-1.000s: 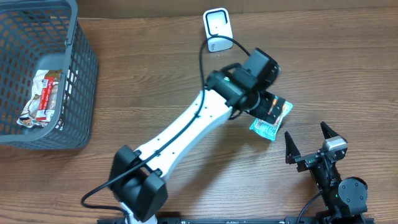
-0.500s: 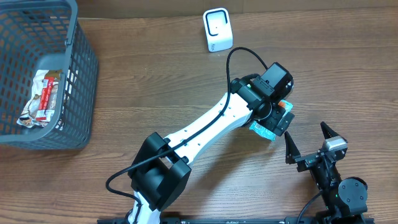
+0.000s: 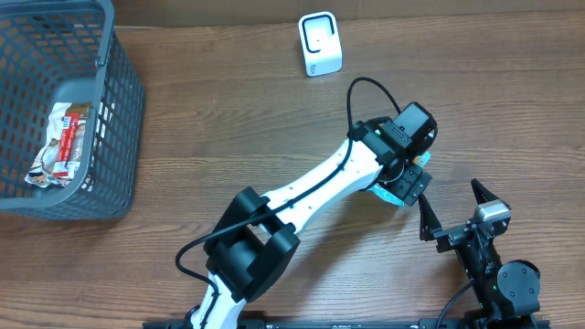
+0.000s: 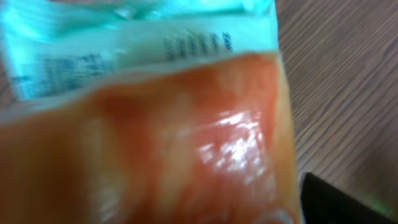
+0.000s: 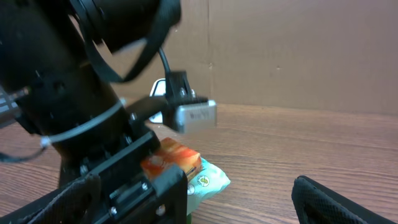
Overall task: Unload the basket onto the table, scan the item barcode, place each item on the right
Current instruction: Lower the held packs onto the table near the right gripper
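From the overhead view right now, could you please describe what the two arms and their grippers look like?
The left arm has long white links with black joint housings, and a thin black cable loops off it. The left gripper is black. The right arm is all black with a round joint and a small silver block. The right gripper has two pointed black fingers.
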Robot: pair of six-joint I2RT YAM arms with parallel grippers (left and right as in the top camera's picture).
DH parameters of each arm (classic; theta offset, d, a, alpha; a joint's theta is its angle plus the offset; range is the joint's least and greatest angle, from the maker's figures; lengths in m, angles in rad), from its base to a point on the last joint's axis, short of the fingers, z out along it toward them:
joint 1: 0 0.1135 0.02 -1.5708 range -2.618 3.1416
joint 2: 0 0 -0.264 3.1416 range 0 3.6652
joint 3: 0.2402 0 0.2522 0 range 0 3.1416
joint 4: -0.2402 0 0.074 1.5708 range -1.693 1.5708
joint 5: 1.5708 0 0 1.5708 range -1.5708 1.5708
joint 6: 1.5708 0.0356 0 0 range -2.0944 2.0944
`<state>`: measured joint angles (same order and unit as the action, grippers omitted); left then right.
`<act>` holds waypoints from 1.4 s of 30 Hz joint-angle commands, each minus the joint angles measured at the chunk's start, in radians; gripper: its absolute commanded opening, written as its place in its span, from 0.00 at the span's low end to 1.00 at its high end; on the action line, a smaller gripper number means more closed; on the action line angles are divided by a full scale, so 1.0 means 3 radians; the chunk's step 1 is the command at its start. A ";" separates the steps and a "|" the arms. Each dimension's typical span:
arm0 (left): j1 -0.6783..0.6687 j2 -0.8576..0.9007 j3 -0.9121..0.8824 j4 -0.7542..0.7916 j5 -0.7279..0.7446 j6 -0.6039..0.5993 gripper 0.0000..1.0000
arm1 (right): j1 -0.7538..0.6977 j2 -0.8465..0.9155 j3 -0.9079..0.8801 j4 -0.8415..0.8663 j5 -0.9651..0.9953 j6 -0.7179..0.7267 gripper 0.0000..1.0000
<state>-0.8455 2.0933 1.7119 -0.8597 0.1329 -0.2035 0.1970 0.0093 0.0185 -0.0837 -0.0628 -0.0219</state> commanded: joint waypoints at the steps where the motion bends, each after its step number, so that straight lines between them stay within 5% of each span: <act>1: -0.0019 0.0028 0.0053 0.0019 -0.0033 0.0056 0.77 | -0.0006 -0.0020 -0.0034 0.0010 0.0028 -0.0006 1.00; 10: -0.0013 0.0015 0.0130 0.0024 -0.0045 0.0042 0.72 | -0.0006 -0.0020 -0.0036 0.0010 0.0028 -0.0008 1.00; 15: -0.0013 0.0015 0.0131 0.0022 -0.0045 0.0043 0.90 | -0.0006 -0.0020 -0.0034 0.0010 0.0028 -0.0006 1.00; 42: -0.0020 0.0025 0.0275 -0.0155 -0.0209 0.0017 0.68 | -0.0006 -0.0020 -0.0034 0.0010 0.0028 -0.0008 1.00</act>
<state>-0.8497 2.0972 1.7683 -0.9112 0.0921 -0.1993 0.1970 0.0093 0.0185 -0.0837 -0.0631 -0.0223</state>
